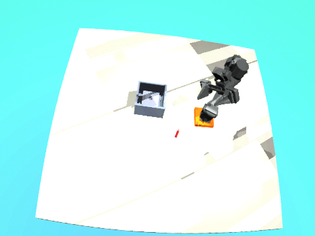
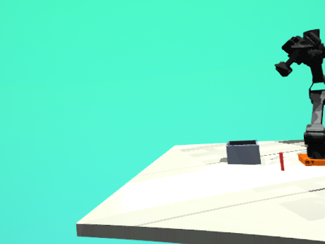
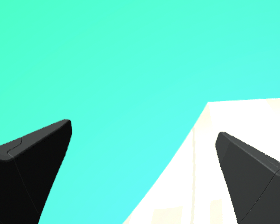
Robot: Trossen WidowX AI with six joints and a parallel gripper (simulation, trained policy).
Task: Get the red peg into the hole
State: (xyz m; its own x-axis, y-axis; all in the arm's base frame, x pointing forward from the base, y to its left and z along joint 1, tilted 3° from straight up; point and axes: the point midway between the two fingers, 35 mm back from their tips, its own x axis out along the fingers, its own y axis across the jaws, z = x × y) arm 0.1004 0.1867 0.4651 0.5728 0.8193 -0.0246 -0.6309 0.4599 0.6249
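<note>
Nearest in the exterior view, the front edge of the pale tabletop runs across below everything else. Beyond it the red peg stands upright on the tabletop, outside the box and well apart from the tool. Farther back are the orange base and the grey-blue box, with the peg between them across the view. The box is open at the top; inside, at its bottom, lies a pale plate with a small dark hole. The black arm rises from the base, holding the tool high above the tabletop, its fingers wide apart with nothing between them.
</note>
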